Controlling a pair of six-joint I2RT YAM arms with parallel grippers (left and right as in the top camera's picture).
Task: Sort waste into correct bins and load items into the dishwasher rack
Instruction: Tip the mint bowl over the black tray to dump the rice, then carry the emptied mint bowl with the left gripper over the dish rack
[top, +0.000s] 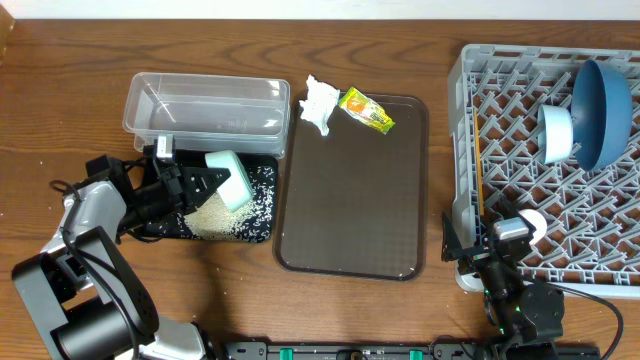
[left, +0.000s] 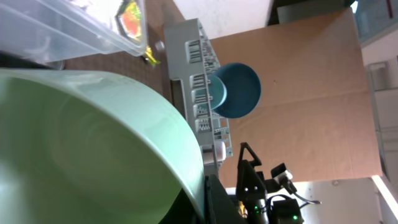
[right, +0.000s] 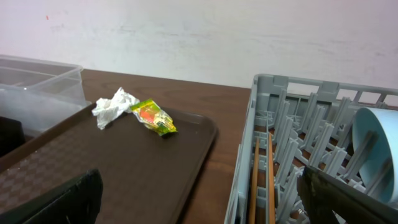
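Note:
My left gripper (top: 205, 182) is shut on the rim of the pale-green bowl (top: 232, 178), holding it tipped on its side over the black tray (top: 262, 170). A heap of rice (top: 210, 220) lies on that tray. In the left wrist view the bowl (left: 93, 143) fills the lower left of the frame, its rim between two dark fingers (left: 217, 199). The tissue (top: 320, 102) and the snack wrapper (top: 367, 110) lie on the brown tray (top: 350, 200). My right gripper (top: 470, 240) stands open and empty at the rack's (top: 470, 100) near left corner. The rack holds the dark-blue bowl (top: 605, 110), white-blue bowl (top: 556, 132), chopsticks (top: 478, 170) and a small cup (top: 531, 222).
The clear tub (top: 200, 100) stands empty behind the black tray. In the right wrist view the tissue (right: 115, 106) and wrapper (right: 153, 117) lie at the far end of the brown tray (right: 124, 168), with the rack wall (right: 249, 168) and chopsticks (right: 261, 186) to the right.

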